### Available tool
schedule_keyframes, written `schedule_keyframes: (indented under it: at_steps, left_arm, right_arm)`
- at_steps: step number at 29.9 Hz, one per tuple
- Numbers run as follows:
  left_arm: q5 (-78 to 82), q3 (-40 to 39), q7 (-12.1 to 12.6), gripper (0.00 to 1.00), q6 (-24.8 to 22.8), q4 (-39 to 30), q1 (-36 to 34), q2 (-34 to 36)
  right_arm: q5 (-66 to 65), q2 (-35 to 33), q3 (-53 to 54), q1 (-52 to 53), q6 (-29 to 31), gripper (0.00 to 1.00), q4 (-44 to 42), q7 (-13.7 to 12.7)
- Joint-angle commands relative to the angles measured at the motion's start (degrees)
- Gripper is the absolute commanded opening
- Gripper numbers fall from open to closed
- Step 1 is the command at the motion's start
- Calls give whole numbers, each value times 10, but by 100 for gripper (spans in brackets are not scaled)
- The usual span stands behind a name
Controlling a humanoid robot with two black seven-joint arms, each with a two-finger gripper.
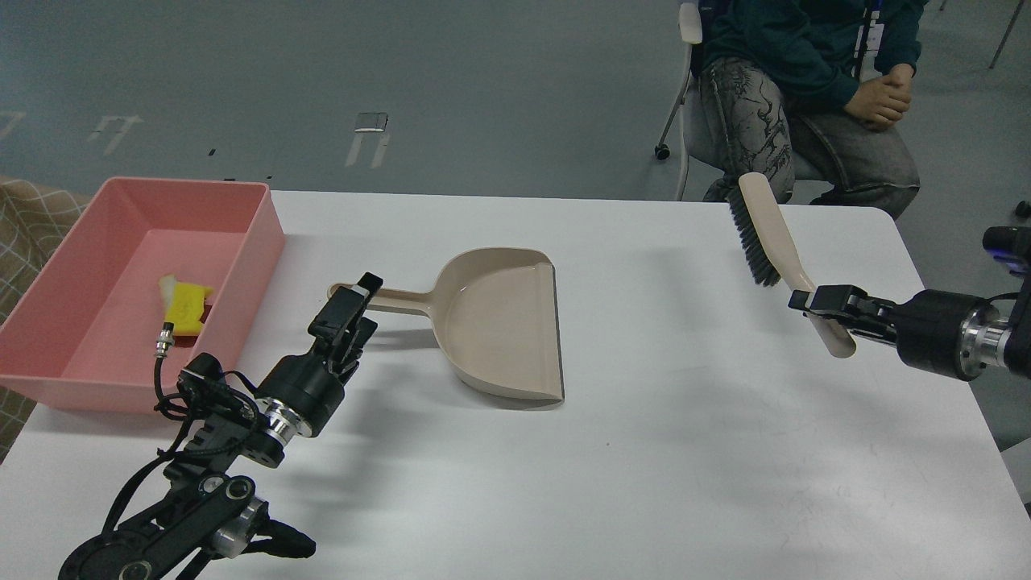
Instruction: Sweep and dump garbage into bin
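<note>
The salmon-pink bin [256,234] stands at the table's left. The garbage lies inside it: a yellow sponge scrap [187,306] with a pale stick [167,285] beside it. The beige dustpan [499,322] lies flat and looks empty at mid-table, handle pointing left. My left gripper [348,304] is open and empty, just in front of the handle's end. My right gripper [823,308] is shut on the handle of the beige hand brush [765,229], held above the table's right side with its black bristles facing left.
A seated person [805,72] on a chair is just behind the table's far right corner. The table's right edge [958,403] runs close under my right arm. A tan patterned surface [24,225] lies left of the bin.
</note>
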Motion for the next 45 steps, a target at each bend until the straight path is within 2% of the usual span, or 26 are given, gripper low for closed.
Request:
schedule_keyframes:
  at_steps: [1,10,15,26,40,45]
  left_arm:
    - [-5,-2,1,98,-4,-18,5,16]
    - [-15,-28,3,98,-10,-77,27,49]
    - [-25,-48,10,98,-36,-88,29,68]
    - [-58,-73,9,98,-54,-112,52,96]
    - [-84,-153,12,98,-85,-145,71,98]
    - [-88,-155,15,98,-85,-147,70,98]
  right_arm:
    - [-12,0,-19,8,0,1,6,2]
    - [-53,0,-24,-1,0,1,35,2]
    - [-52,0,-25,-1,0,1,42,2]
    - [-102,4,-25,-18,0,1,42,2]
    - [-94,18,-23,-28,0,2,53,3]
    - [-36,15,-20,-48,-1,2,53,5]
